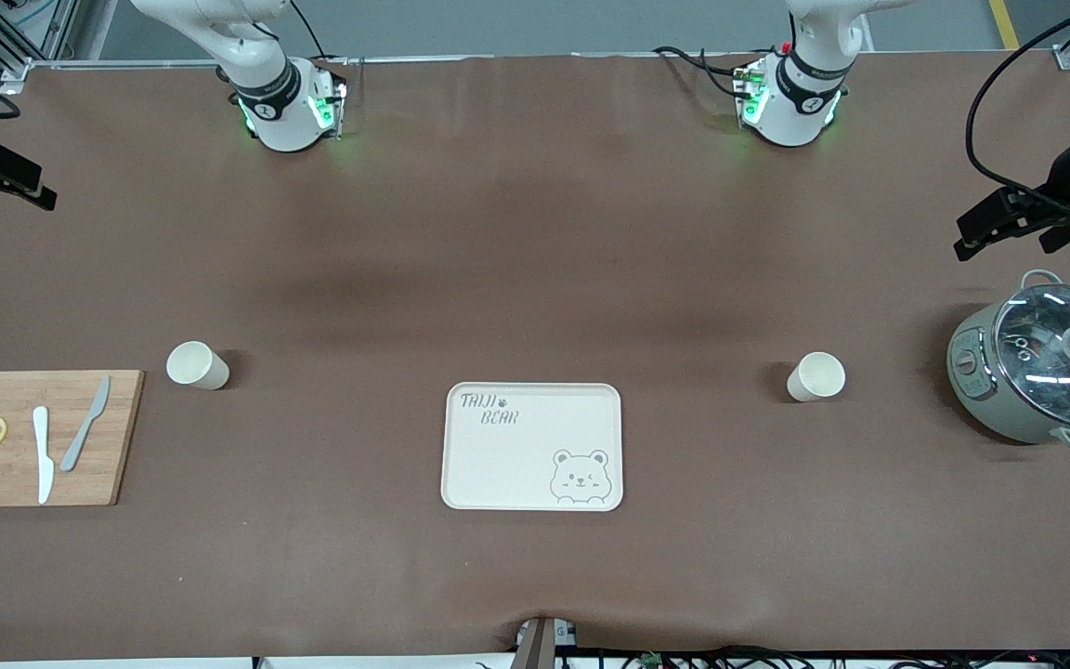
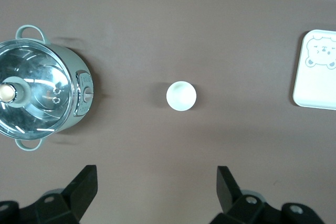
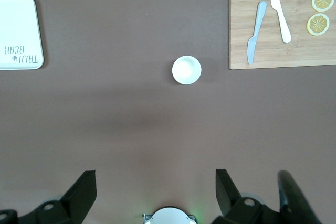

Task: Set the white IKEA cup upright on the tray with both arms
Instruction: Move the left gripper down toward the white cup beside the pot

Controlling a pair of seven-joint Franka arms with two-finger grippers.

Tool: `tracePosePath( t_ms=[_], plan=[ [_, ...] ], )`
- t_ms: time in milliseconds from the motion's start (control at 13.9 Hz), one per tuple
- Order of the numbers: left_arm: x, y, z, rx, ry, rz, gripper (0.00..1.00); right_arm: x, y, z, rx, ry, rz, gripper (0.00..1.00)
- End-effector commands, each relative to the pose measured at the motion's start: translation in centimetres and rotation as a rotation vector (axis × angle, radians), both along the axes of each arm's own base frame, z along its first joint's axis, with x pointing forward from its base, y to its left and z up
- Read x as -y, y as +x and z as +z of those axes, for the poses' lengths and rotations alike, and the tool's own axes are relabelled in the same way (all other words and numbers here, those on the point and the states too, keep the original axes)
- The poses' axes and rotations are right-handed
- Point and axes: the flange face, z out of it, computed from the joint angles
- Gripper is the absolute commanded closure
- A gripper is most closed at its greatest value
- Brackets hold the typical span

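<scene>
Two white cups stand upright on the brown table, one on each side of the tray. One cup (image 1: 815,376) (image 2: 181,96) is toward the left arm's end, the other cup (image 1: 197,365) (image 3: 186,70) toward the right arm's end. The cream tray (image 1: 532,446) with its bear drawing lies bare between them, a little nearer the front camera. My left gripper (image 2: 156,187) (image 1: 1004,232) hangs open high over the table's edge beside the pot, holding nothing. My right gripper (image 3: 155,190) (image 1: 1,190) hangs open high over the other end, also holding nothing.
A wooden cutting board (image 1: 117,437) with two knives and two lemon slices lies at the right arm's end. A grey pot with a glass lid (image 1: 1041,372) stands at the left arm's end. Both arm bases (image 1: 289,107) (image 1: 790,102) stand along the table's top edge.
</scene>
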Motion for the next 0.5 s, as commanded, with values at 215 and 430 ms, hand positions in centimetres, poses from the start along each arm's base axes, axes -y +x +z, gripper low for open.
tracePosePath(
  t_ms=[215, 430],
  plan=[
    [-1.9, 3.3, -5.1, -0.094, -0.017, 0.024, 0.0, 0.2, -0.6, 0.2, 0.0, 0.015, -0.02, 0.0],
    [-2.2, 4.1, -8.2, -0.092, -0.023, 0.03, 0.0, 0.5, -0.6, 0.1, -0.002, 0.015, -0.026, 0.0]
  ],
)
